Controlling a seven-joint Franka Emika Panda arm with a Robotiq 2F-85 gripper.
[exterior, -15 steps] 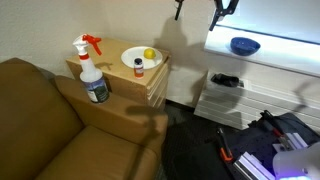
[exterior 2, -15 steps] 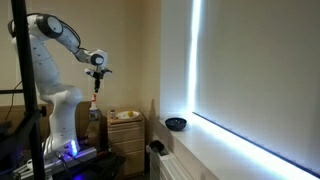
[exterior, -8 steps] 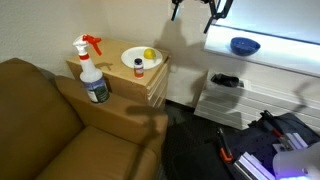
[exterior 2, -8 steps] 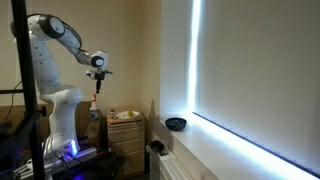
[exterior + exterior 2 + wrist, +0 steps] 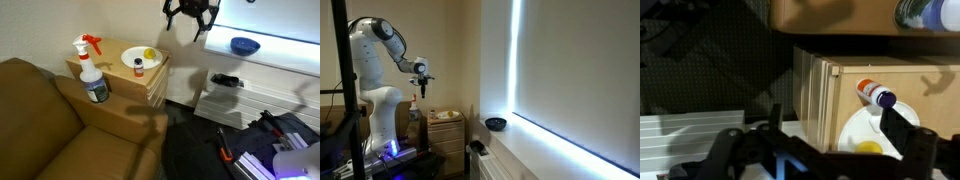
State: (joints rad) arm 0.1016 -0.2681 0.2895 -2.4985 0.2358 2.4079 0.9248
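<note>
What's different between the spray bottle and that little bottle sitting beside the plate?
The spray bottle is much taller than the small bottle. The spray bottle ends in a red trigger nozzle; the small bottle has only a plain dark blue cap. The spray bottle stands on the sofa's armrest, while the small bottle sits on the wood beside the white plate with a yellow fruit. Only the small bottle is on the wooden side table.

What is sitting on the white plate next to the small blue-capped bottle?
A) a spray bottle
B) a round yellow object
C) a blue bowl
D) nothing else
B: in an exterior view a round yellow object lies on the white plate beside the small bottle, while the blue bowl and the spray bottle stand elsewhere, off the plate.
</note>
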